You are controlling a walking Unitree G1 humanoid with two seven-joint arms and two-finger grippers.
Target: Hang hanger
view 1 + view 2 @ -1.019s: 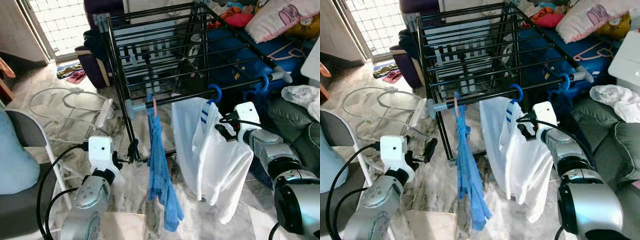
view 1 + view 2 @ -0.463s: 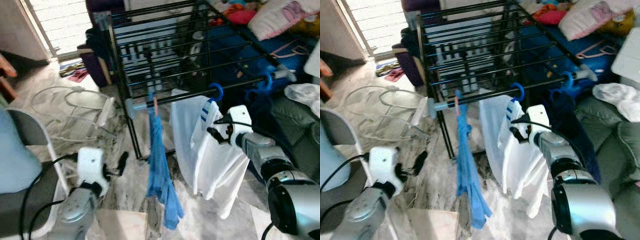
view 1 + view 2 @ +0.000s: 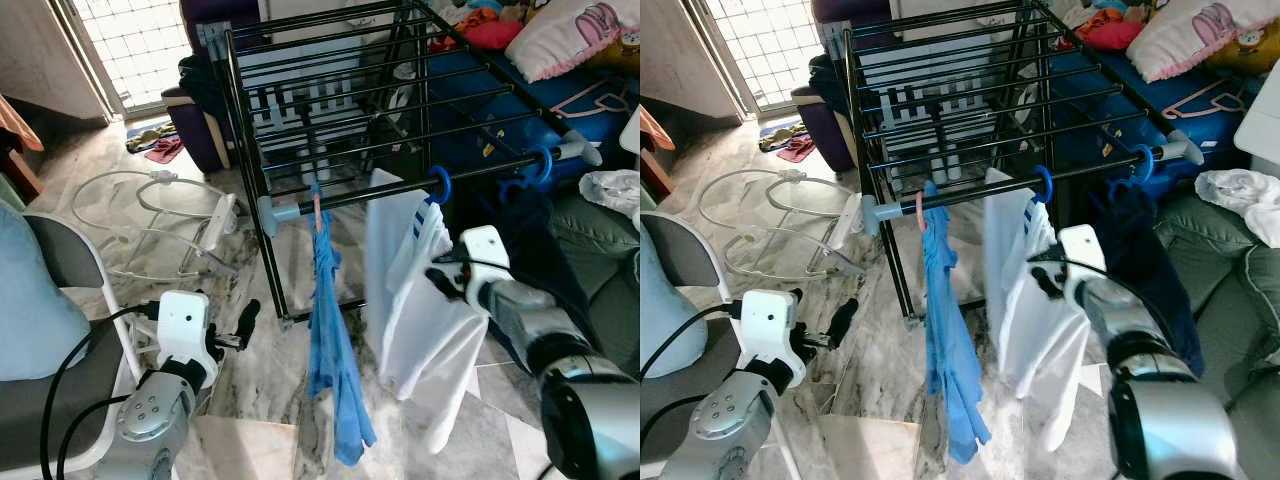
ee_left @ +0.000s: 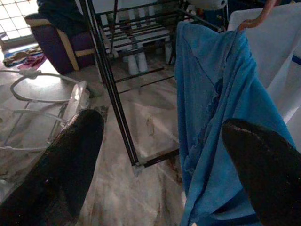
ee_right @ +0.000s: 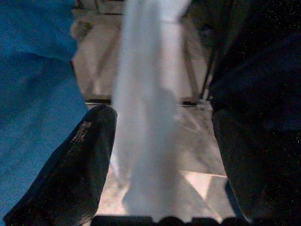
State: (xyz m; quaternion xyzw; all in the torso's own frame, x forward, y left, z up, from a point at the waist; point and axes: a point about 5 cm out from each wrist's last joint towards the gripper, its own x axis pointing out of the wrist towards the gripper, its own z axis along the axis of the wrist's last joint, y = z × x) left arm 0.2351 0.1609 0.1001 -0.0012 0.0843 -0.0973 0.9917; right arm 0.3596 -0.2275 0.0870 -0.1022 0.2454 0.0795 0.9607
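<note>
A blue hanger (image 3: 438,184) hooks over the front rail (image 3: 350,196) of the black drying rack (image 3: 330,100), and a white shirt (image 3: 410,300) hangs from it. My right gripper (image 3: 443,280) is at the shirt's shoulder, just below the hook. It is open, and blurred white cloth (image 5: 146,117) lies between its fingers (image 5: 80,155). Left of the shirt, a blue garment (image 3: 330,330) hangs from a pink hanger (image 3: 317,205). My left gripper (image 3: 245,322) is held well above the floor in front of the rack, open and holding nothing, and points toward the blue garment (image 4: 221,108).
A second blue hanger (image 3: 540,165) with a dark navy garment (image 3: 515,215) hangs at the rail's right end. A white wire frame (image 3: 150,200) lies on the marble floor at left. A grey chair (image 3: 60,270) stands at near left and a green sofa (image 3: 600,250) at right.
The camera has shifted. My right gripper sits slightly lower beside the white shirt, whose lower part has swung. The blue hanger stays hooked on the rail.
</note>
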